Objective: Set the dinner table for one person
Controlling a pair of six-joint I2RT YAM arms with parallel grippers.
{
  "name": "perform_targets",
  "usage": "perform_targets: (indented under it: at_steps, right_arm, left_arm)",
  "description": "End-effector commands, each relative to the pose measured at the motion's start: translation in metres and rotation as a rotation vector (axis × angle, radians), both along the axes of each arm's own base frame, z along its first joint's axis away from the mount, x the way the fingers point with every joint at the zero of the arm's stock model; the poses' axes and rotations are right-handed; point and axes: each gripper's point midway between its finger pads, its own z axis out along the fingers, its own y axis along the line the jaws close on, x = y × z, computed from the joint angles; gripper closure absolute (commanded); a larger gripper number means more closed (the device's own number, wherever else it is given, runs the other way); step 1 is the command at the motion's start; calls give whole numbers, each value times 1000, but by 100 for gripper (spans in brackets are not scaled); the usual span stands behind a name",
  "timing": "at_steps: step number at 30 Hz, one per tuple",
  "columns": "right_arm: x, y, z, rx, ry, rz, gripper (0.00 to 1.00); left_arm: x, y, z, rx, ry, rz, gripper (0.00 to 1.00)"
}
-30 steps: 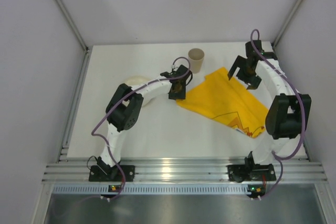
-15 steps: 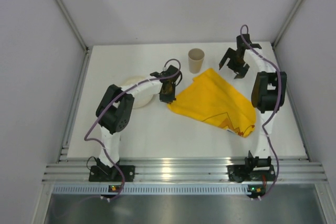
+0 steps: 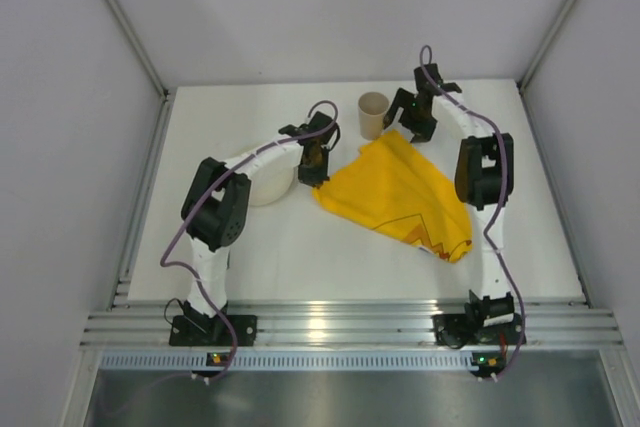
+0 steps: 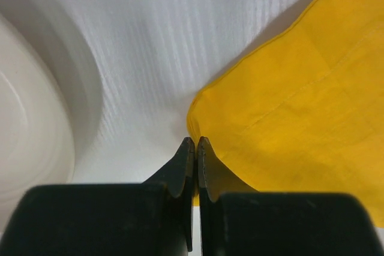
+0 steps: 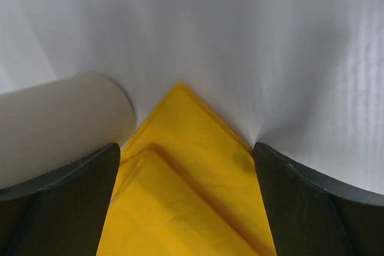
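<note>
A yellow cloth placemat lies crumpled and askew on the white dinner table. My left gripper is shut on the placemat's left corner; in the left wrist view the jaws pinch the yellow cloth. My right gripper is open and straddles the placemat's far corner, with its fingers low on either side. A beige paper cup stands upright just left of the right gripper, and it also shows in the right wrist view.
A cream bowl sits just left of my left gripper, close to it in the left wrist view. Grey walls enclose the table on three sides. An aluminium rail runs along the near edge.
Both arms have swung left. The left gripper has dragged the placemat left with it. The right gripper has moved from the back right to over the placemat's far corner beside the cup.
</note>
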Motion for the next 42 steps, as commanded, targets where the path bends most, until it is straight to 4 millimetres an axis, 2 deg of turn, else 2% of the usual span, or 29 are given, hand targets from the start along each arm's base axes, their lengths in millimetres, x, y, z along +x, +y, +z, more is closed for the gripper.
perform_targets:
  at_steps: [1,2,3,4,5,7,8,9,13,14,16,17,23,25,26,29,32,37,39,42]
  right_arm:
    - [-36,35,-18,15,78,78,7]
    - [-51,32,-32,12,122,72,9]
    - [-52,34,-29,22,108,71,11]
    - [-62,30,-39,14,140,63,16]
    - [-64,27,-42,9,152,55,27]
    - [-72,20,-53,-4,194,44,35]
    - [-73,19,-56,-10,202,42,46]
    - [-75,16,-61,-16,215,37,51]
    - [-65,15,-60,-16,191,27,70]
    - [-62,14,-59,-19,186,17,82]
    - [-57,14,-57,-26,179,13,98]
    - [-57,11,-57,-37,181,5,100]
    - [-39,1,-26,-26,103,-16,100]
    - [-32,-6,-19,-19,82,-30,96]
    - [-28,-8,-14,-24,71,-42,81]
    - [-21,-14,-17,-18,57,-61,60]
    - [-20,-9,-30,0,75,-50,59]
    - [-31,0,-53,-8,115,-41,63]
    - [-32,3,-54,-7,117,-41,63]
    - [-34,18,-51,-10,105,-8,61]
  left_arm:
    - [8,-9,5,-12,-1,-25,100]
    - [9,-10,3,-11,3,-27,100]
    - [11,-12,4,-17,1,-29,100]
    - [10,-12,3,-15,5,-33,100]
    - [11,-12,2,-15,7,-31,100]
    - [10,-12,2,-16,8,-34,100]
    - [10,-12,1,-15,11,-32,100]
    - [8,-11,1,-13,15,-32,100]
    - [4,-7,1,-5,23,-31,100]
    - [3,-6,2,-3,22,-34,100]
    - [0,-4,3,3,24,-37,100]
    - [-1,-2,4,7,22,-42,100]
    - [-6,4,12,14,5,-55,100]
    - [-9,7,12,18,5,-56,100]
    - [-9,8,16,16,-7,-54,100]
    - [-21,16,16,25,-3,-48,100]
    - [-30,23,14,31,4,-40,100]
    - [-39,30,20,32,-3,-26,100]
    - [-42,30,18,33,4,-29,100]
    - [-44,31,16,35,8,-28,100]
